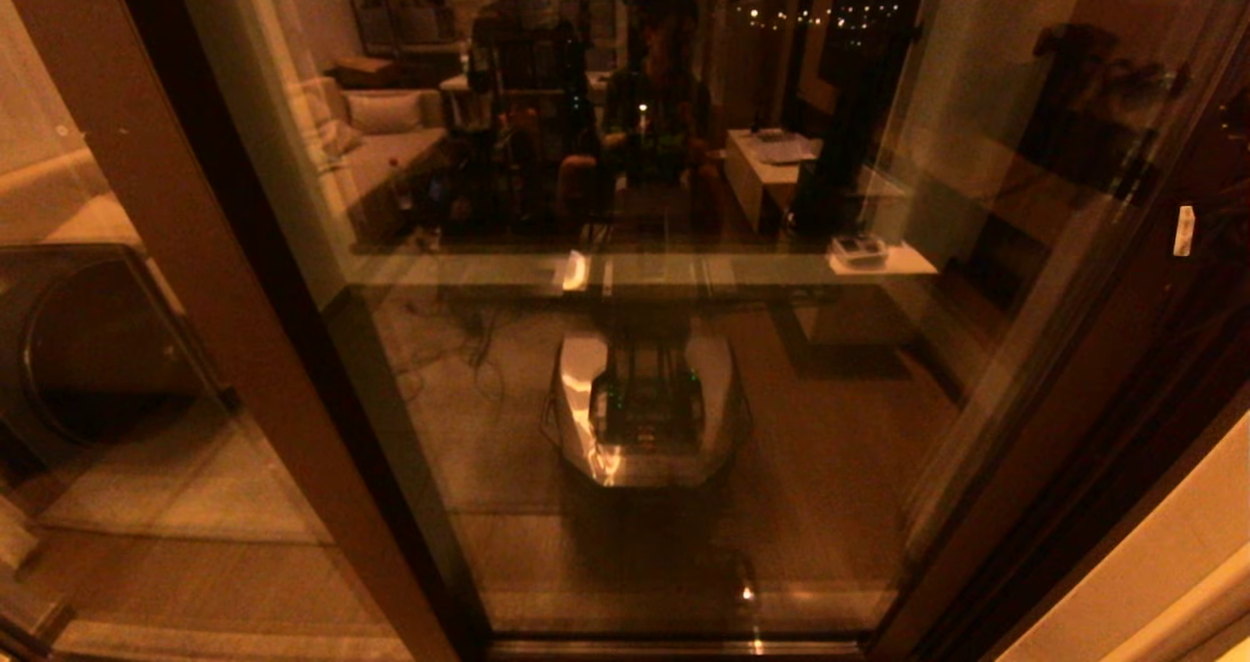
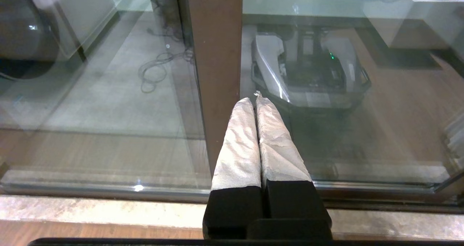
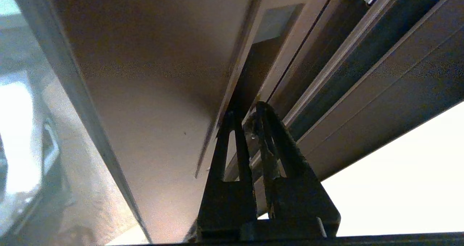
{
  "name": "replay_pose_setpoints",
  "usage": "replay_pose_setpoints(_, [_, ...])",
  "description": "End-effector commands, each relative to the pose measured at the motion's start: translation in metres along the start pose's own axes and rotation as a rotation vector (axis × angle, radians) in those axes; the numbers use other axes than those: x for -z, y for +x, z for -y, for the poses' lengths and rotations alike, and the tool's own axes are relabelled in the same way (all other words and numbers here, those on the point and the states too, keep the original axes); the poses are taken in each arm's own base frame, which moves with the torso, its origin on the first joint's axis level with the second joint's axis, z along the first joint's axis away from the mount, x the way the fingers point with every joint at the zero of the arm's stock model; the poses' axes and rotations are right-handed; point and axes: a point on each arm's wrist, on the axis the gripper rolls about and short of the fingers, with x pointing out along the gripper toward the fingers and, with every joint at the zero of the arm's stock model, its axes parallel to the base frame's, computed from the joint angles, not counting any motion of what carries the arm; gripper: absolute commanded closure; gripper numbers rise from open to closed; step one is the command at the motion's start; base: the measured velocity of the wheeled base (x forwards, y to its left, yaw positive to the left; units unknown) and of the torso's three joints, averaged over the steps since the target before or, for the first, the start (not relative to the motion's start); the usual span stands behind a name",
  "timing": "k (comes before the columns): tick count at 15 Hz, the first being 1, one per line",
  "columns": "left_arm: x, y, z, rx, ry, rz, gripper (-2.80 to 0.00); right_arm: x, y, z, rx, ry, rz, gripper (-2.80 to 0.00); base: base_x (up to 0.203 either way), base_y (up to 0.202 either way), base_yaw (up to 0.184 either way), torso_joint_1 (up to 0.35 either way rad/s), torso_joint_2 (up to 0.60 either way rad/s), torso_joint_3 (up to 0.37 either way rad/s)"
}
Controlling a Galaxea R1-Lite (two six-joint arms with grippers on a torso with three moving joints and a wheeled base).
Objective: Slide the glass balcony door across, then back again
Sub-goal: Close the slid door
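Note:
The glass balcony door (image 1: 635, 369) fills the head view, its dark pane mirroring the room and my own base. Neither arm shows there. In the right wrist view my right gripper (image 3: 244, 110) is tight against the door's brown upright rail (image 3: 152, 93), its tip at the lower end of the slim handle slot (image 3: 255, 64). In the left wrist view my left gripper (image 2: 253, 99) is shut and empty. Its white-wrapped fingers (image 2: 239, 144) are pressed together and point at a brown upright (image 2: 215, 50) between two panes, low near the floor track (image 2: 108, 191).
A brown upright (image 1: 195, 281) crosses the left of the head view, with a washing machine (image 1: 88, 350) behind the glass beyond it. Dark frame channels (image 3: 362, 75) run beside the handle rail. A pale stone sill (image 2: 90, 209) lies before the track. A loose cable (image 2: 156, 68) lies outside.

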Motion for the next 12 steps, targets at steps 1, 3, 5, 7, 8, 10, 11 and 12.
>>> replay_pose_setpoints(1, [0.0,0.0,0.0,0.0,-0.001,0.0,0.0,0.0015,0.0072,-0.0026,0.001,-0.001,-0.004,0.0,0.0,0.0,0.0,0.0,0.0,0.0])
replay_pose_setpoints(3, [0.0,0.0,0.0,0.0,-0.001,0.0,0.0,0.003,0.0089,-0.0035,0.0,-0.003,-0.01,0.0,0.0,0.0,0.0,0.0,0.0,0.0])
replay_pose_setpoints(5, [0.0,0.0,0.0,0.0,-0.001,0.0,0.0,0.0045,0.0108,-0.0045,0.0,-0.005,-0.014,0.0,0.0,0.0,0.0,0.0,0.0,0.0])
replay_pose_setpoints(7, [0.0,0.0,0.0,0.0,-0.001,0.0,0.0,0.005,0.0113,-0.0047,0.001,-0.006,-0.017,0.0,0.0,0.0,0.0,0.0,0.0,0.0])
replay_pose_setpoints(8, [0.0,0.0,0.0,0.0,-0.001,0.0,0.0,0.0053,0.0116,-0.0049,0.001,-0.007,-0.018,0.0,0.0,0.0,0.0,0.0,0.0,0.0])
replay_pose_setpoints(10, [0.0,0.0,0.0,0.0,-0.001,0.0,0.0,0.0061,0.0132,-0.0051,0.003,-0.008,-0.02,0.0,0.0,0.0,0.0,0.0,0.0,0.0])
replay_pose_setpoints(11, [0.0,0.0,0.0,0.0,-0.001,0.0,0.0,0.0062,0.0138,-0.0052,0.003,-0.008,-0.021,0.0,0.0,0.0,0.0,0.0,0.0,0.0])
replay_pose_setpoints(12, [0.0,0.0,0.0,0.0,-0.001,0.0,0.0,0.0063,0.0145,-0.0048,0.005,-0.008,-0.021,0.0,0.0,0.0,0.0,0.0,0.0,0.0])
